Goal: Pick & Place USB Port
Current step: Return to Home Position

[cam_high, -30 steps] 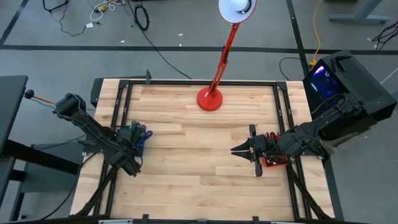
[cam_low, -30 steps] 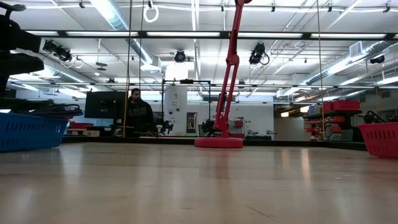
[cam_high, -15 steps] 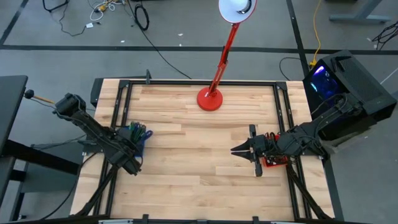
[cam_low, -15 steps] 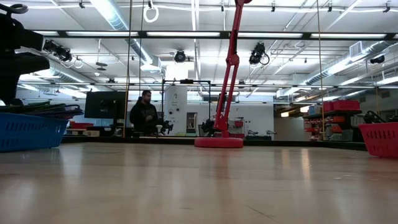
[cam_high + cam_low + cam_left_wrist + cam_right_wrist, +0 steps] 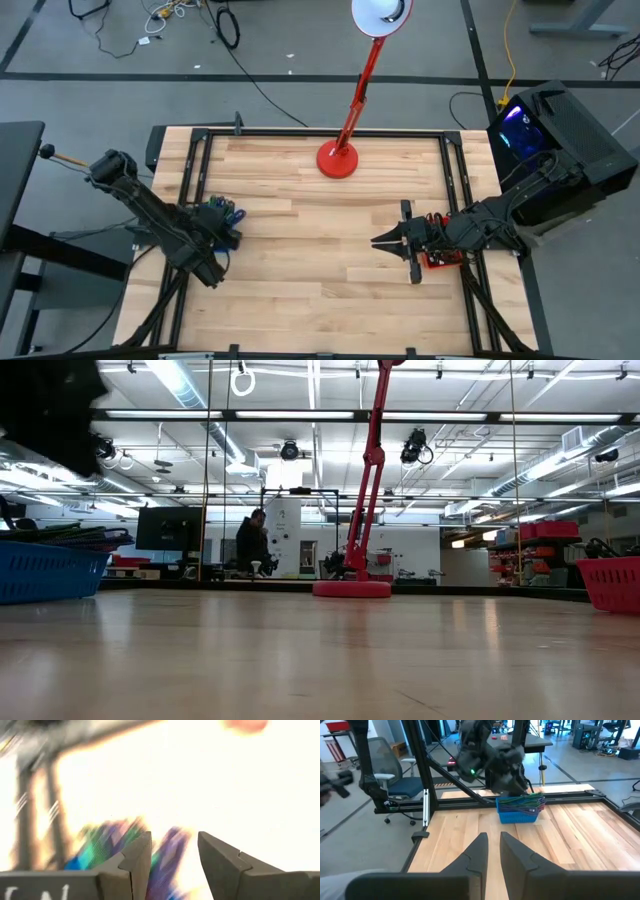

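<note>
A blue basket [image 5: 222, 214] stands near the table's left edge, holding several green and purple pieces; it also shows in the low view [image 5: 45, 572] and the right wrist view [image 5: 520, 809]. My left gripper [image 5: 232, 237] is open just beside and above the basket. Its wrist view is blurred, and the basket's coloured contents [image 5: 105, 847] lie past the fingers [image 5: 174, 839]. My right gripper [image 5: 377, 240] waits over the table's right half, shut and pointing left [image 5: 493, 839]. A red basket [image 5: 440, 260] sits under the right arm.
A red desk lamp stands on its round base [image 5: 337, 158] at the table's far middle, its pole [image 5: 370, 470] rising upward. A black frame rail [image 5: 190, 180] runs along the table's edges. Bare wood [image 5: 310, 240] lies between the two baskets. A person [image 5: 255, 545] walks in the room behind.
My left gripper has swung toward the table's right, by the blue basket, and its dark bulk has grown at the low view's upper left; its wrist view is blurred. The right arm has kept still. The person in the background has walked to the right.
</note>
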